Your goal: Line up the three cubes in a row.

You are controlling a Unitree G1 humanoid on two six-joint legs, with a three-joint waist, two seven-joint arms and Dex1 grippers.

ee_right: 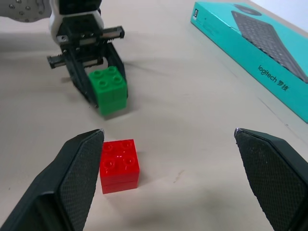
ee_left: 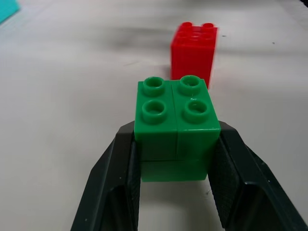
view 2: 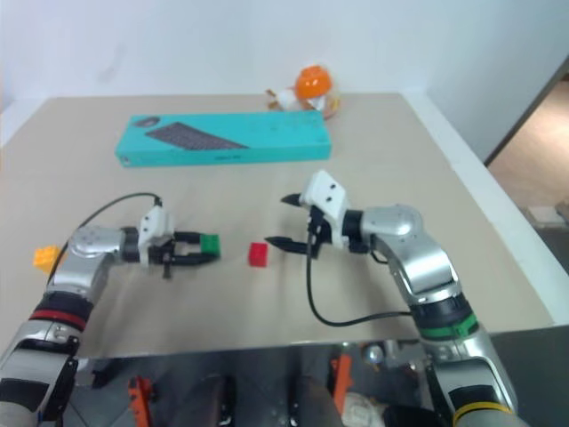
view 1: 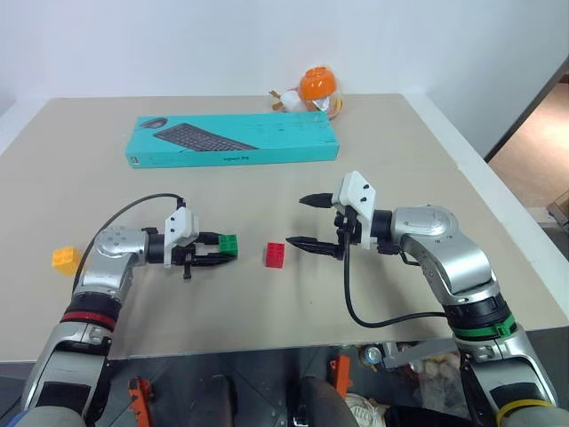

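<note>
A green cube [view 1: 228,244], studs up, is pinched between the two black fingers of the left gripper [view 1: 219,249], which reaches in level from the left, near the front of a beige table [view 1: 89,142]. Whether the cube rests on the surface or hangs just above it is hard to tell. Just to its right, with a small gap, a red cube [view 1: 275,254] sits alone on the table. The right gripper [view 1: 307,221] hovers just right of the red cube with its fingers spread wide and holding nothing; one fingertip is close beside the red cube without touching it. A yellow-orange cube [view 1: 65,259] lies well apart at the far left, beyond the left arm. The step in hand looks like setting the green cube beside the red one; the next move probably calls for squaring it up, releasing, then fetching the yellow-orange cube. Farther back lie a long teal keyboard box [view 1: 233,138] and a round orange toy [view 1: 316,85].
</note>
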